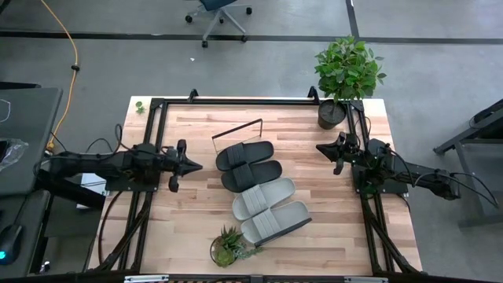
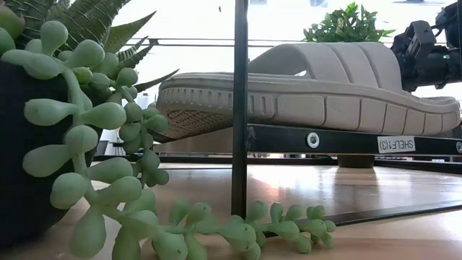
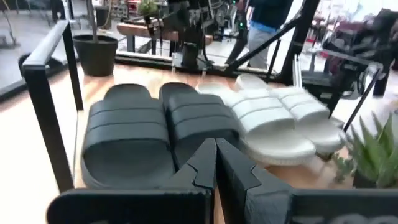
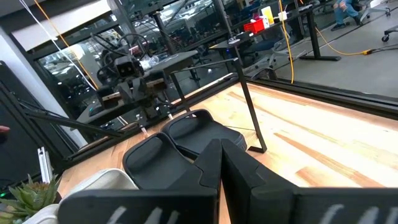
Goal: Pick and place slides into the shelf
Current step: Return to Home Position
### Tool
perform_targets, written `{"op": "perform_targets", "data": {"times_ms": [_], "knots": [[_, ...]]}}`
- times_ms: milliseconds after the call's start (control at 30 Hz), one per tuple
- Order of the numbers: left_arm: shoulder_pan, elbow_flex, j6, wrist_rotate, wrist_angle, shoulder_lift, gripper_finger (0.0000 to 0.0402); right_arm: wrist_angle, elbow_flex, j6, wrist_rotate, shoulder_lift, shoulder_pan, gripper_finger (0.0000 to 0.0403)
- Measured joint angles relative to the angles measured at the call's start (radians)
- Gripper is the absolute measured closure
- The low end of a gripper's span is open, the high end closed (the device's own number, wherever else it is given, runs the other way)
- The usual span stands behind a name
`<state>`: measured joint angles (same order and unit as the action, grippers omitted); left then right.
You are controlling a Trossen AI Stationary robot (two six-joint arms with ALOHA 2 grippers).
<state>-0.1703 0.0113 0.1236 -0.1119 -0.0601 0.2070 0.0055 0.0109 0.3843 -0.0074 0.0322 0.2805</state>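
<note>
Four slides point(image 1: 264, 197) abreast on shelf point(image 2: 346, 139) (succulent point(image 1: 228, 248) alongside)

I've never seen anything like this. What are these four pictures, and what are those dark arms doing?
It is a robot with two arms at a wooden table. One camera looks down from above, one sits at table height, one rides on each wrist. The left gripper and right gripper are shut and empty, either side of the shelf. On it lie two black slides and two grey slides in a row. A potted plant and a succulent stand by.
</note>
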Motion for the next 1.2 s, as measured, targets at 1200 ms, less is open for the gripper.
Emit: {"op": "perform_targets", "data": {"times_ms": [1200], "knots": [[0.038, -0.001, -0.405, 0.085, 0.049, -0.201, 0.0401, 0.0, 0.0, 0.0, 0.0, 0.0, 0.0, 0.0403]]}}
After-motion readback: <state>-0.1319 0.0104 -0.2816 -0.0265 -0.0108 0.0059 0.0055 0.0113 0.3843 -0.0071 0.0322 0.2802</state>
